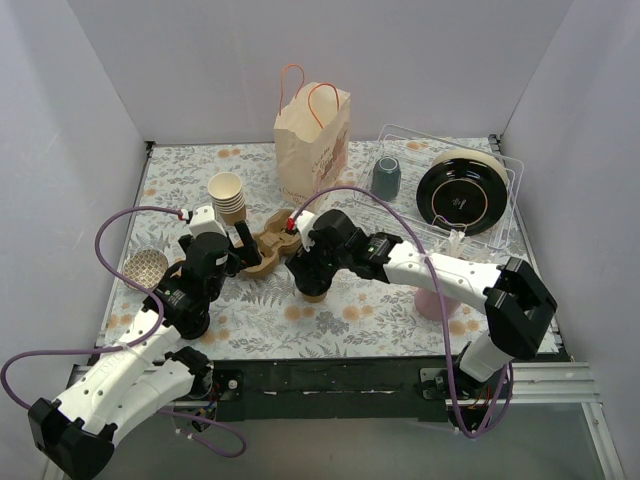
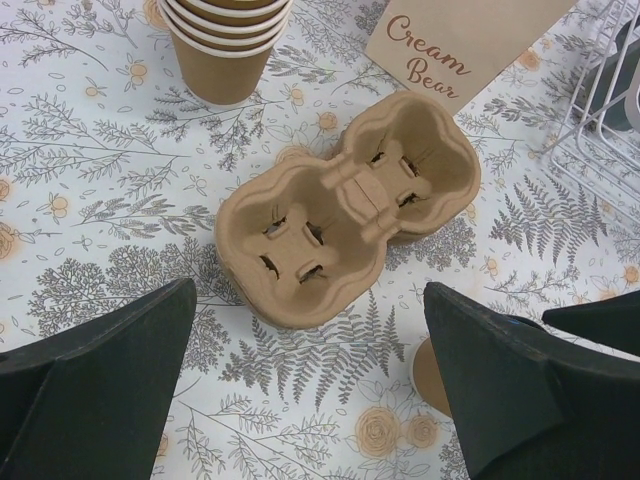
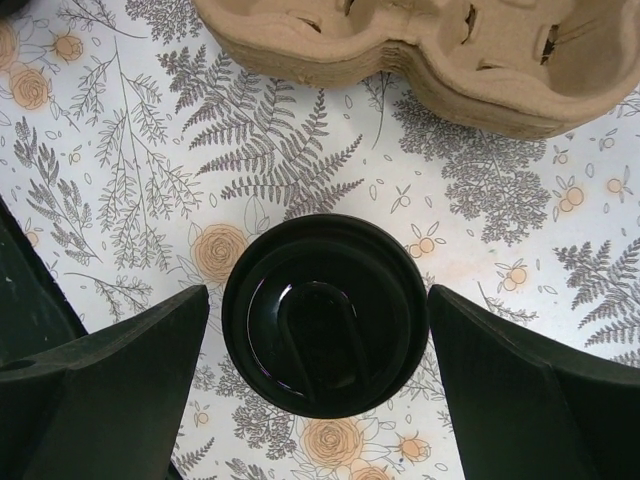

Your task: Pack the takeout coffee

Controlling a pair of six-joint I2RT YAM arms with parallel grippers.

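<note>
The takeout coffee, a kraft-brown cup under a round black lid, stands upright on the floral tablecloth, its brown base showing in the top view. My right gripper hangs straight over it, open, one finger on each side of the lid with a thin gap at both sides. A sliver of the cup's side shows by the right finger of my left gripper, which is open and empty just short of the moulded-pulp cup carrier. The paper bag stands upright behind.
A stack of lidless paper cups stands left of the bag. A wire rack at the back right holds a grey mug and a black plate. The carrier lies just beyond the coffee. A pink object sits under my right arm.
</note>
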